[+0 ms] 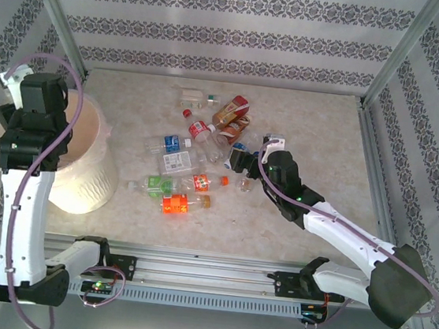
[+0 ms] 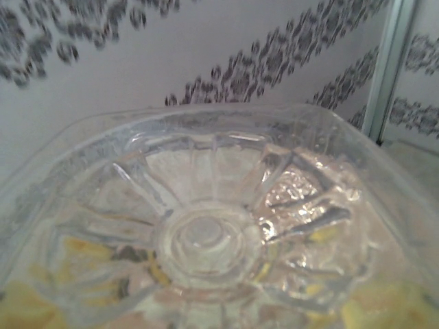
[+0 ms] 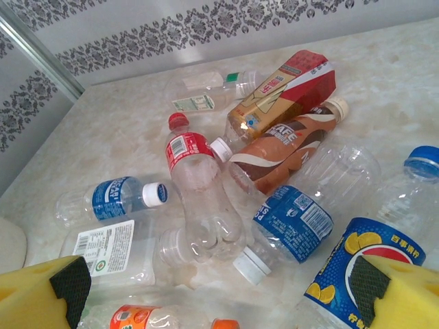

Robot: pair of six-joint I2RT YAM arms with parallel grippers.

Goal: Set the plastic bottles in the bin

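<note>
The plastic bottles [image 1: 188, 157] lie in a loose pile mid-table. My right gripper [image 1: 241, 161] hovers open at the pile's right edge, its yellow fingers [image 3: 41, 295] wide apart. Below it are a red-labelled clear bottle [image 3: 195, 178], a blue-labelled one with a white cap [image 3: 291, 223] and a Pepsi-labelled one [image 3: 357, 264]. My left gripper [image 1: 16, 102] is raised over the cream bin [image 1: 87, 181] at the left. It is shut on a clear bottle whose ribbed base [image 2: 206, 240] faces the left wrist camera and hides the fingers.
Patterned walls and metal corner posts [image 1: 50, 18] enclose the table. A brown café bottle [image 3: 288, 147] and an amber bottle [image 3: 281, 92] lie at the back of the pile. An orange-labelled bottle [image 1: 175, 203] lies at the front. Bare tabletop [image 1: 327, 129] stretches to the right.
</note>
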